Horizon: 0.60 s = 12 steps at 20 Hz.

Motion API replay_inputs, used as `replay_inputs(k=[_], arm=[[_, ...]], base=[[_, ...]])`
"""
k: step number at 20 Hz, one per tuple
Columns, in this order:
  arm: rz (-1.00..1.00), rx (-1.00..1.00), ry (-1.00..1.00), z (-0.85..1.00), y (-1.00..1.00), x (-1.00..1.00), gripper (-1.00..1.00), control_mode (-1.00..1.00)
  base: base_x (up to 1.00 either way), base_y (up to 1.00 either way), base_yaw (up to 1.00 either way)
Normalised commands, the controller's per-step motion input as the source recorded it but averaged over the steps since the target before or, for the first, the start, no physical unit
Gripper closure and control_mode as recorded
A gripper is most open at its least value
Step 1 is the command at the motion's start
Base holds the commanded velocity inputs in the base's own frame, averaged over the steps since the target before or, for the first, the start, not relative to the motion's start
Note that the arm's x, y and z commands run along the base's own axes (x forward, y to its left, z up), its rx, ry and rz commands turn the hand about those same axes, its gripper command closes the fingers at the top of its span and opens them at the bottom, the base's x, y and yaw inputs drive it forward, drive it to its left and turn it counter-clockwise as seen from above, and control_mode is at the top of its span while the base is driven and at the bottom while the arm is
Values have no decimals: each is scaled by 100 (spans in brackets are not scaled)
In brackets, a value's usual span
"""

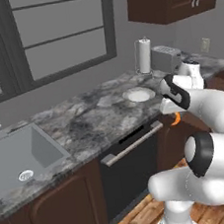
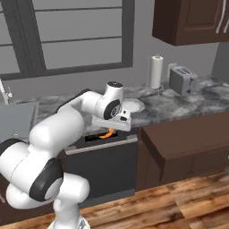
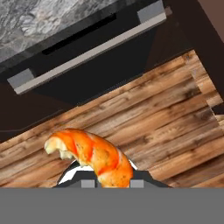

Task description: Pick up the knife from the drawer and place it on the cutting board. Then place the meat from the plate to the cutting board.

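Right now the biggest thing under me is the wooden floor (image 3: 175, 131), and that is the trouble: my hand (image 3: 112, 183) hangs out in front of the tabletop (image 1: 85, 117), past its edge, over the dark dishwasher front (image 2: 105, 165) with its long silver handle (image 3: 87, 54). If my grip fails here, what I carry drops to the boards, not onto stone. Behind me on the tabletop sits the plate (image 1: 138, 95), white and bare as far as I can tell, with the paper towel roll (image 1: 144, 55) and toaster (image 1: 166, 57) further back. I cannot make out the cutting board, the knife or the drawer from where I am, so I judge the swing toward the board is blind for the moment and could run wide or clip the tabletop edge on the way in. Smallest and most at risk is the meat (image 3: 94, 155): my hand is pressed together on it, pinching one end of the orange crescent, while the rest curls out free to one side. Held so far off its middle, I think it could pivot or slide out between the pads if I move fast or jolt.
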Motion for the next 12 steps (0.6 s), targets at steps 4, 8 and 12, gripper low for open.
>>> replay_inputs(k=[4, 8, 12], arm=[[0, 0, 0, 0, 0, 0, 100, 100], [0, 0, 0, 0, 0, 0, 100, 100], [0, 0, 0, 0, 0, 0, 100, 100]], base=[[-76, 86, 22], [-63, 99, 27], [-55, 100, 28]])
